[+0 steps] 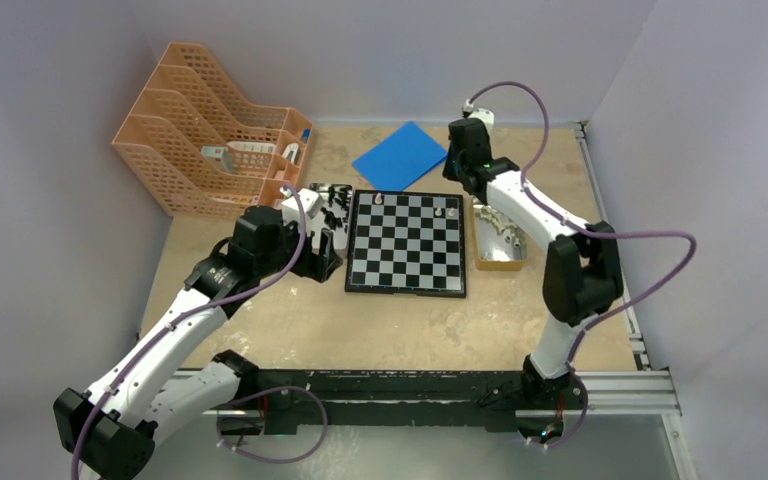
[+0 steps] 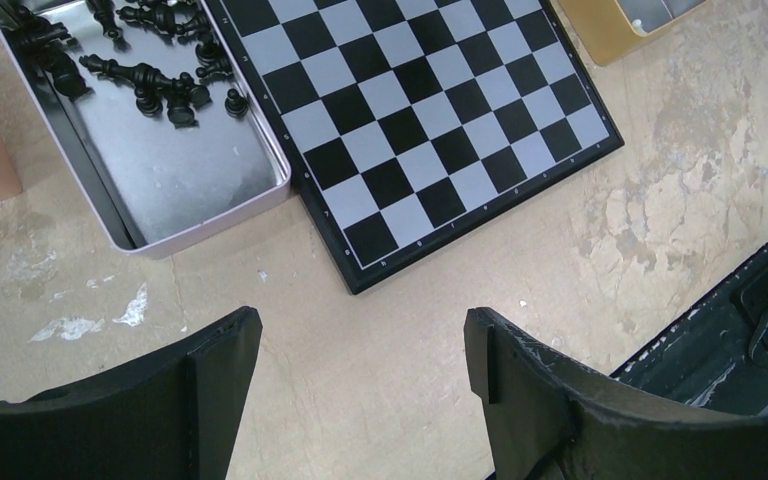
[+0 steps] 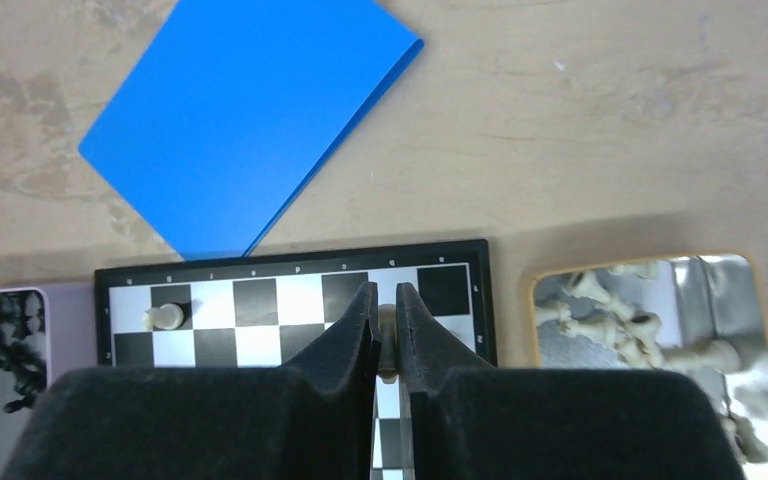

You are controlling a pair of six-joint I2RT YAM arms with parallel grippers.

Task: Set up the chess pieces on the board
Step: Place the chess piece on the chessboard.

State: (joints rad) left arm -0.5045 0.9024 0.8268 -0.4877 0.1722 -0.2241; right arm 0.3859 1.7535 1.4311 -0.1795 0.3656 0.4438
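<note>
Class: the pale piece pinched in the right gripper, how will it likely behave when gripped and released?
The pale piece looks small and rigid, so a tight pinch by the right gripper probably won't deform it. Seemingly tall and slim, it may tip on the board if released askew.

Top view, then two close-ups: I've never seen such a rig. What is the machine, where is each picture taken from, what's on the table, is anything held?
Two robot arms are bolted at the near edge of the table. One picture looks down from above; the others come from a camera on each wrist. On it lie a chessboard, a silver tin of black pieces, a gold tin of pale pieces, a blue sheet and an orange rack. The left gripper hangs open and empty. The right gripper is shut on a pale piece at the board's far edge; another pale piece stands there.
</note>
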